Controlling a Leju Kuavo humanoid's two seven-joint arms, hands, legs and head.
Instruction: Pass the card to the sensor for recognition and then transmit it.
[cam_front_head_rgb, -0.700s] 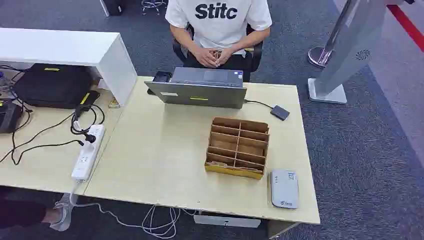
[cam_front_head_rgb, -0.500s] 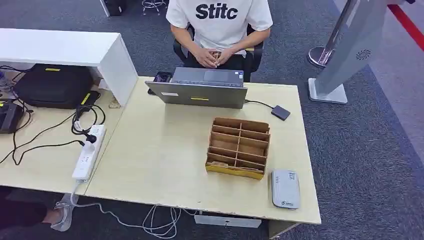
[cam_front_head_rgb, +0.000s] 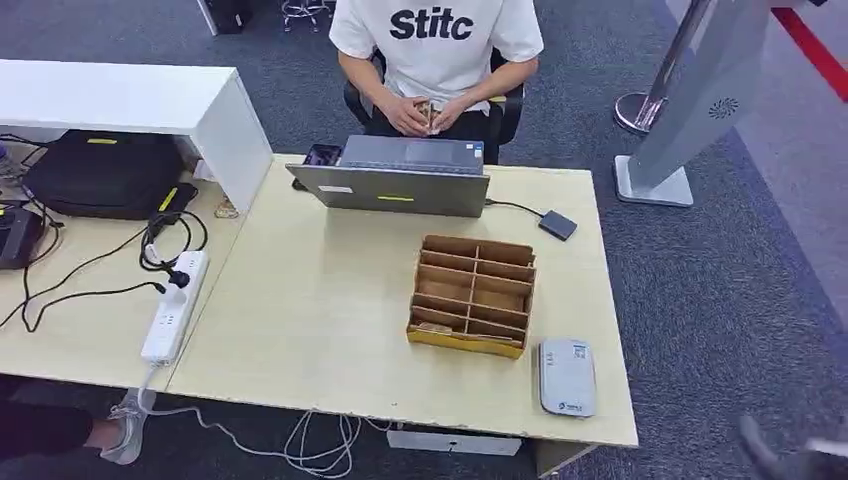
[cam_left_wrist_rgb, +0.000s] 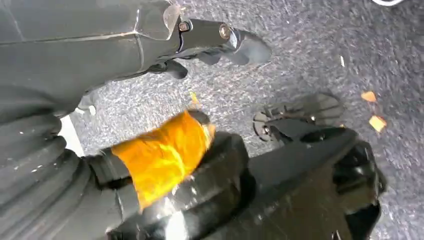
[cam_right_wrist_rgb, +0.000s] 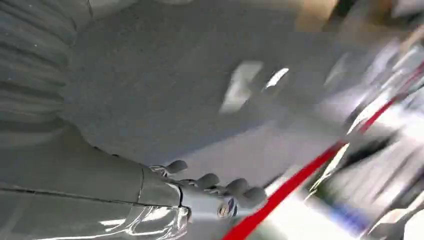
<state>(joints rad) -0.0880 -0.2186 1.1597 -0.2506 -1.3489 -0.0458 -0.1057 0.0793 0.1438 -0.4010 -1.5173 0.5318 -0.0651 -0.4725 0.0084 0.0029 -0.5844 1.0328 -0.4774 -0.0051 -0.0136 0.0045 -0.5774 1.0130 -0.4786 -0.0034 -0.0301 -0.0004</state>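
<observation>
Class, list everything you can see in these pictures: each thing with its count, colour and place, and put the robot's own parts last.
Desk: one, light wood, centre.
Card organiser: one, brown cardboard, on the desk's right half.
Sensor: one, grey, desk's near right corner, beside the organiser.
Laptop: one, grey, desk's far edge.
Small box: one, dark, cabled to the laptop.
Power strip: one, white, on the left table.
Bag: one, black, under the white shelf.
Person: one, white shirt, seated behind the laptop.
Left hand: dark, over the carpet.
Right hand: dark, blurred, over the carpet.
</observation>
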